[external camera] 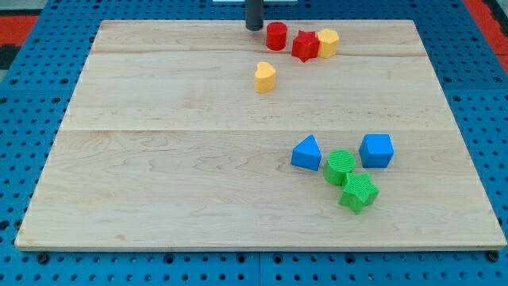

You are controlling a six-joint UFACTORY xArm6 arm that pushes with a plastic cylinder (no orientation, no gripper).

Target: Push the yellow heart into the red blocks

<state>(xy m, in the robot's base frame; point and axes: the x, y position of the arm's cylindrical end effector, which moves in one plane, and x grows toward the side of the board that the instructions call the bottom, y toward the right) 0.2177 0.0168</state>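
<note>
The yellow heart (265, 77) lies on the wooden board, in the upper middle. Above and to its right sit the red cylinder (276, 36) and the red star (305, 45), close together near the view's top edge. A yellow hexagon (327, 43) touches the red star's right side. My tip (254, 28) stands at the view's top, just left of the red cylinder and above the yellow heart, apart from both.
A blue triangle (306, 152), a blue cube (376, 150), a green cylinder (340, 166) and a green star (359, 191) cluster at the lower right. The board's top edge (159, 22) runs just behind my tip.
</note>
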